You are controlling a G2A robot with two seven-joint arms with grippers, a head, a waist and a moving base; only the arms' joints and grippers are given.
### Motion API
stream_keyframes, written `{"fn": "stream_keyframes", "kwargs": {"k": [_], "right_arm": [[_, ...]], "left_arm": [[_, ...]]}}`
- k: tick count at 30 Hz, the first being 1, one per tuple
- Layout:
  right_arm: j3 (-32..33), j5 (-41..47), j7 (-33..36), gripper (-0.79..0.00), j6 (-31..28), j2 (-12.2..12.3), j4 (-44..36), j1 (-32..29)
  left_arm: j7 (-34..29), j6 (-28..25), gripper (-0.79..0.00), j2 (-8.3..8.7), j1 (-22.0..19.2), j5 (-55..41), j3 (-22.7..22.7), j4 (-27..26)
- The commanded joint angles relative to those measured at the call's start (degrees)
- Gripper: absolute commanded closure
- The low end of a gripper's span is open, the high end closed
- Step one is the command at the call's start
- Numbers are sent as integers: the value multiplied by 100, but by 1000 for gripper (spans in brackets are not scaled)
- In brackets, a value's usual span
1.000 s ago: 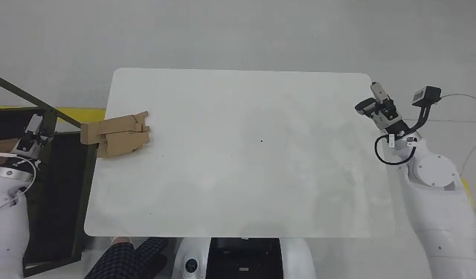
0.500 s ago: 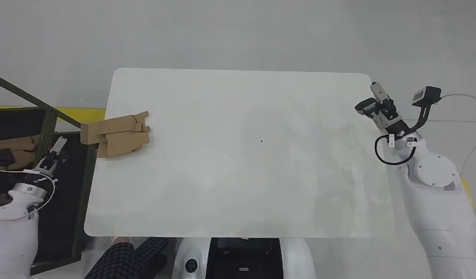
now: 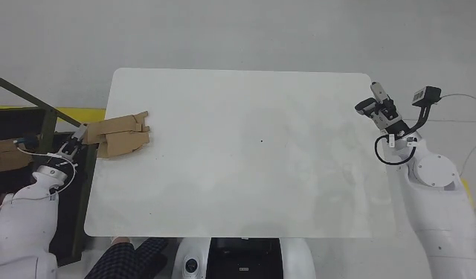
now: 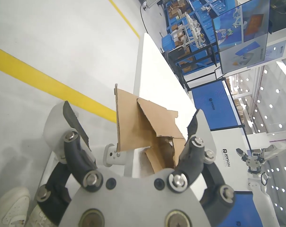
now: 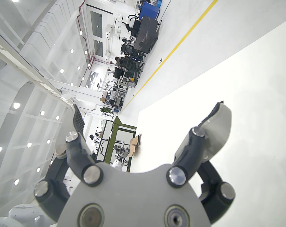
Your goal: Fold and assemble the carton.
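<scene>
Your left hand [image 3: 79, 133]: wide open, gripping nothing, carton [image 4: 143, 121] just ahead at table [image 3: 245, 167] edge. Your right hand [image 5: 147, 108]: wide open, empty, carton far ahead.

My left tool [image 4: 131, 113] and right tool [image 5: 147, 107] look alike. Each has a grey metal palm plate studded with silver screws [image 4: 92, 178], black linkage bars, and pale grey fingers [image 5: 218, 119] faced with black ribbed pads [image 4: 73, 121]. Both arms I drive wear glossy white rounded arm shells [image 3: 435, 176], and the right one carries a black cable loop [image 3: 378, 153] at its wrist.
</scene>
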Motion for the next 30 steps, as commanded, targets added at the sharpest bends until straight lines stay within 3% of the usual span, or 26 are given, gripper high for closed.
{"fn": "stream_keyframes", "kwargs": {"k": [1, 4, 5, 13, 16, 30], "right_arm": [[0, 0, 0, -785, 0, 0, 0, 0], [0, 0, 0, -785, 0, 0, 0, 0], [0, 0, 0, -785, 0, 0, 0, 0], [0, 0, 0, -785, 0, 0, 0, 0], [0, 0, 0, -785, 0, 0, 0, 0], [0, 0, 0, -785, 0, 0, 0, 0]], "left_arm": [[-36, 38, -785, -13, -101, 4, 52, 58], [-55, 91, -610, -32, -253, -13, 114, 180], [-66, 108, -422, -35, -298, -38, 123, 226], [-557, 224, -58, -26, -528, -412, 119, 526], [-797, 246, 0, 2, -574, -599, 69, 569], [-1988, 680, 0, 133, -656, -1809, -281, 303]]}}
